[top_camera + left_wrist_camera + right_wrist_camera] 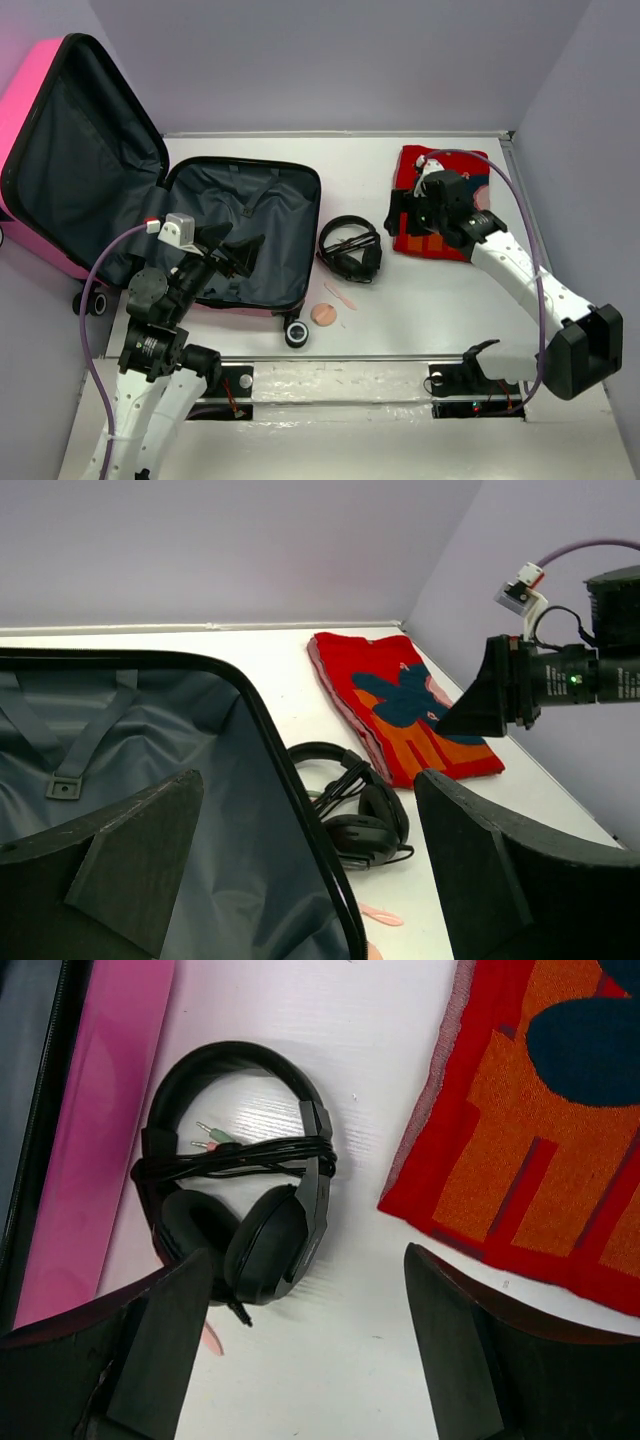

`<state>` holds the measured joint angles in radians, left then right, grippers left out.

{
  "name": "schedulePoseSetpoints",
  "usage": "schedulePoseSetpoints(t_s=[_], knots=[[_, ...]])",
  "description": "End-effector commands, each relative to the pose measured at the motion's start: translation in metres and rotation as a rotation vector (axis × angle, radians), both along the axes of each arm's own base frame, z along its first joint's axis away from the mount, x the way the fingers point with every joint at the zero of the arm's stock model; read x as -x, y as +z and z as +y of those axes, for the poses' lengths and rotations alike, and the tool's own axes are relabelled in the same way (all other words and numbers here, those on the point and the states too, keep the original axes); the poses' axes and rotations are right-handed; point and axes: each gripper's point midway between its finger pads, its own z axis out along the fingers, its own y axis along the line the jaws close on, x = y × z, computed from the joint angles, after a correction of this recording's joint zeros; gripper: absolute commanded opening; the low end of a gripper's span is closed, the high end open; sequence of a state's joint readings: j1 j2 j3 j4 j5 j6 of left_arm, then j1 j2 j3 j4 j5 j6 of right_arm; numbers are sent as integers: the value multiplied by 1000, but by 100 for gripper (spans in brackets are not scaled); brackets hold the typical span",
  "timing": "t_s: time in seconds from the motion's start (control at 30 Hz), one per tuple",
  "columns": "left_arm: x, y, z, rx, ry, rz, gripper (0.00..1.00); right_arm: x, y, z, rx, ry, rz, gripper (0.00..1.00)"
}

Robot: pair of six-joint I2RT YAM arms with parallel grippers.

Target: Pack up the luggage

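The luggage is a hot-pink suitcase lying open at the left, with its lid tilted up and its grey-lined base flat on the table. My left gripper hovers open and empty over the base's near right part. In the left wrist view its fingers frame the black rim. My right gripper is open and empty, above the table between the black headphones and the folded red cloth. The right wrist view shows the headphones and the cloth ahead of the open fingers.
A round peach object and a thin pink strip lie on the table by the suitcase's front wheel. Grey walls close in the white table at the back and on the right. The suitcase's pink shell shows in the right wrist view.
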<state>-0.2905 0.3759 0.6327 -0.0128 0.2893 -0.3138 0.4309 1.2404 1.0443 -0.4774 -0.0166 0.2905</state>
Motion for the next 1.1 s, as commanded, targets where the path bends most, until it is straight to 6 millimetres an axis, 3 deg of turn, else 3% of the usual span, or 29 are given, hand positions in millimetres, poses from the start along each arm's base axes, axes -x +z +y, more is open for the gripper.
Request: schedulePoseSetpoints(t_s=[0.0, 0.3, 0.43, 0.57, 0.6, 0.67, 0.7, 0.83, 0.87, 0.97, 1.0, 1.03, 1.07], knots=[[7, 18, -3, -4, -31, -55, 99, -26, 16, 3, 52, 17, -66, 82], [9, 18, -3, -7, -35, -63, 99, -51, -19, 13, 129, 56, 34, 81], [8, 17, -3, -8, -34, -57, 99, -56, -37, 31, 154, 97, 72, 81], [7, 17, -3, -6, -34, -55, 99, -66, -59, 40, 180, 115, 116, 79], [7, 17, -3, -5, -36, -55, 99, -70, -74, 39, 203, 105, 145, 78], [8, 17, -3, -4, -38, -54, 99, -80, -80, 39, 222, 85, 146, 77], [8, 17, -3, -4, -38, -56, 99, -85, -92, 37, 247, 69, 163, 74], [8, 17, -3, -4, -34, -58, 99, -100, -108, 40, 267, 50, 172, 68], [8, 17, -3, -3, -35, -57, 98, -101, -121, 41, 278, 51, 197, 67], [9, 17, -3, -3, -36, -60, 98, -105, -132, 47, 265, 66, 212, 52], [9, 18, -3, -1, -36, -62, 98, -105, -135, 49, 257, 70, 215, 43], [9, 17, -3, -2, -38, -60, 98, -107, -133, 53, 240, 75, 204, 22], [9, 17, -3, -2, -38, -60, 98, -109, -129, 55, 227, 69, 194, 13]])
